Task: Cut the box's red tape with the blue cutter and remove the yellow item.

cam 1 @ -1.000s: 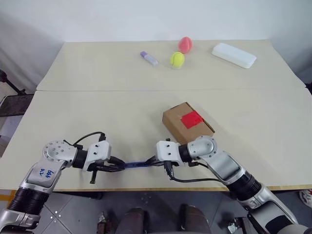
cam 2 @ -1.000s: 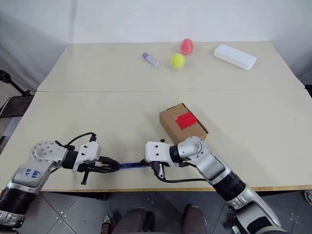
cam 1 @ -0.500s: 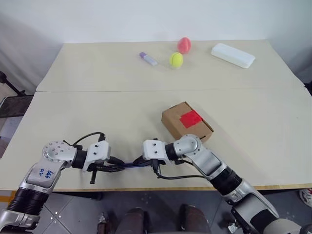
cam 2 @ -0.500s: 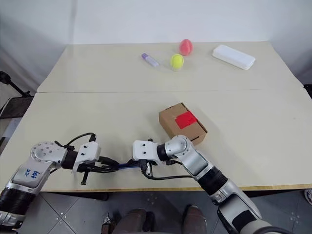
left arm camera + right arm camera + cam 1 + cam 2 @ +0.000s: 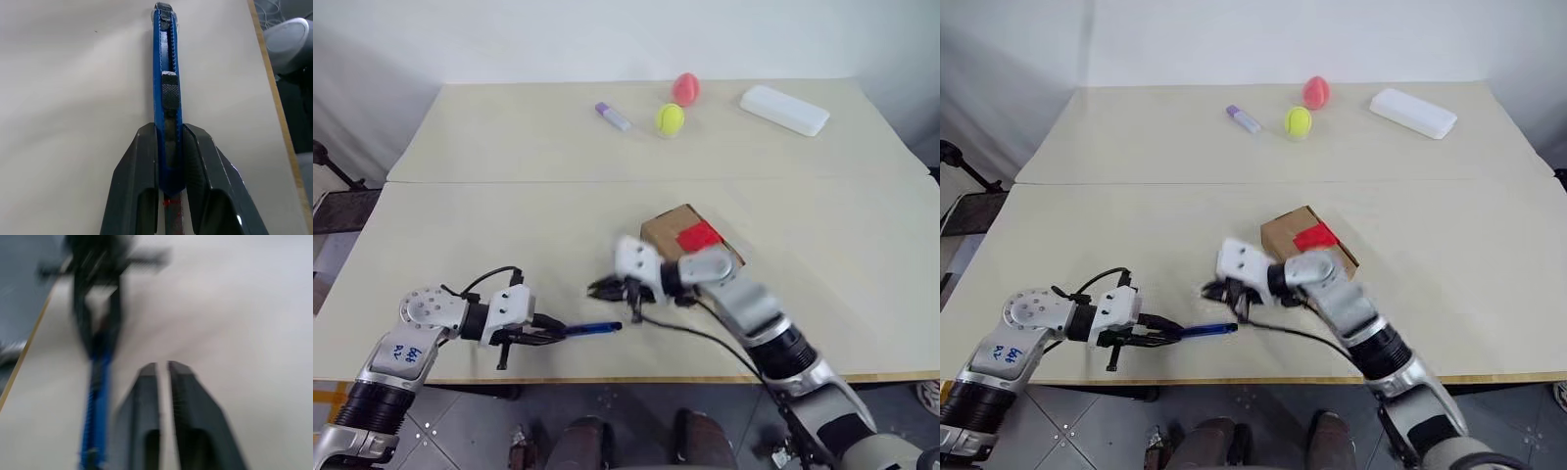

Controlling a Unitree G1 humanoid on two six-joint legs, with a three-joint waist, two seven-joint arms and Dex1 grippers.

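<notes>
Cutter (image 5: 166,105) sits clamped in the left gripper (image 5: 168,161) at lower left (low over the worktop (image 5: 509,225)); right gripper (image 5: 163,369), fingers slightly apart, empty, beside the box (image 5: 668,233).

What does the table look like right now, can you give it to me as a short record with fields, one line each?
blue cutter: held at one end by left pincer, near the table's front edge
right pincer: apart from the cutter, holding nothing, fingers nearly together
box: mid table, flaps closed
red tape: across the box top, uncut
far side: purple-capped tube, tennis ball, pink-red ball, white case
</notes>
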